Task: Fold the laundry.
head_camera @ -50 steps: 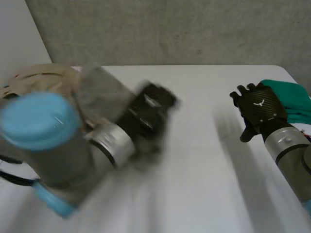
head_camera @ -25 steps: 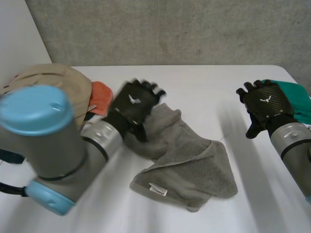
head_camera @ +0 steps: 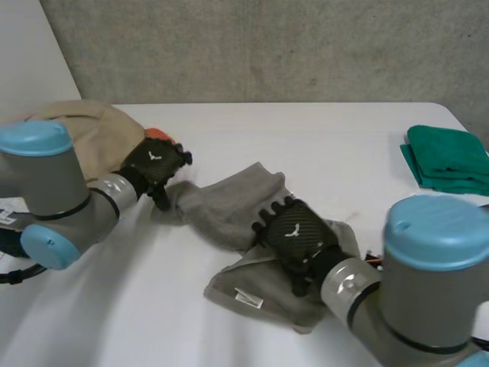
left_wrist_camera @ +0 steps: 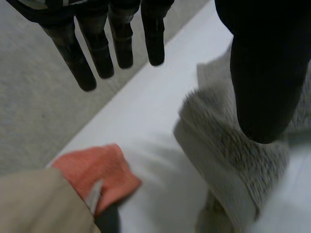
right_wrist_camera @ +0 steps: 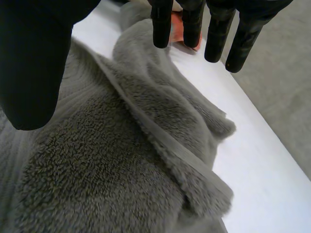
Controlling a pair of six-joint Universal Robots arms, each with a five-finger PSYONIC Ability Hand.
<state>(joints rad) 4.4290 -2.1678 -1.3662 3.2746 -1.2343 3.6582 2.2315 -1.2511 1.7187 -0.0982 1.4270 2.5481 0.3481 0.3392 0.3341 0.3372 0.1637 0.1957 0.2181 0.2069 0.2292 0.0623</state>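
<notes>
On surface (head_camera: 328, 145) centre: towel (head_camera: 221, 202) crumpled | left hand (head_camera: 155, 163) at one end, fingers (left_wrist_camera: 121, 43) straight, wide | right hand (head_camera: 296, 233) over its middle, fingers (right_wrist_camera: 217, 34) straight, wide

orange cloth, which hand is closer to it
Left. The left hand sits beside the orange cloth, at an end of the grey towel; the right hand is over that towel's middle.
</notes>
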